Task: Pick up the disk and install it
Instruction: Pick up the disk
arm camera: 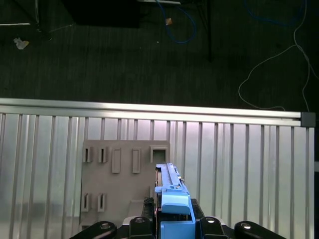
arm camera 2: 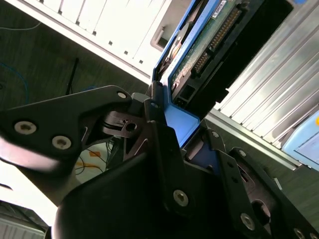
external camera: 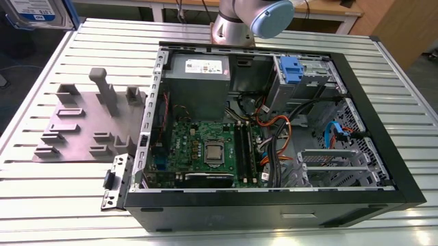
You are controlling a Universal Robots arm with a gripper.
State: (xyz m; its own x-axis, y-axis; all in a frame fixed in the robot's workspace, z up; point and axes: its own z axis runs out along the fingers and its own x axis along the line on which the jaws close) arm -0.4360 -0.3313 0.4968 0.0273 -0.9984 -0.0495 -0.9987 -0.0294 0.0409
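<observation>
Gripper (arm camera 2: pixel 179 124): jaws drawn in tight on the blue end of the disk (arm camera 2: pixel 199 55), with a finger (arm camera 2: pixel 155 112) pressed to one side of the carrier and the other finger on the opposite side.
Disk and gripper: the disk stands on edge and sticks straight out past the fingertips, away from the wrist. Its blue tab sits deepest in the grip.
Disk, second wrist view: the green circuit side and a dark connector row face the camera.
Disk, first wrist view: the disk (arm camera: pixel 169 181) shows as a thin edge-on strip rising from the gripper (arm camera: pixel 174 224).
Clearance at the disk: it hangs in the air and touches nothing but the fingers.
Below: a grey fixture (arm camera: pixel 117 179) with rectangular slots lies flat on the slatted table (arm camera: pixel 249 169), with bare slats on both sides of it.
Table edge: a bright rail (arm camera: pixel 149 110) runs beyond the fixture.
Past the edge: dark floor (arm camera: pixel 99 55) with loose cables (arm camera: pixel 271 74).
Exterior view, disk: the disk (external camera: pixel 33 13) is at the upper corner on the exterior view's left, label toward the camera.
Exterior view, fixture: the fixture (external camera: pixel 82 128) lies just beside the case (external camera: pixel 274 205), on the exterior view's left of it.
Case: it lies open on the table (external camera: pixel 55 205) with a black rim on three sides. Its inside is crowded with a green board, a grey power supply (external camera: pixel 198 82) and orange and black wires.
Bay: a blue bracket (external camera: pixel 291 69) sits in the far corner of the case on the exterior view's right.
Open room: bare slats run along the near side of the table.
Arm (external camera: pixel 239 23): its base stands on the table behind the case.
</observation>
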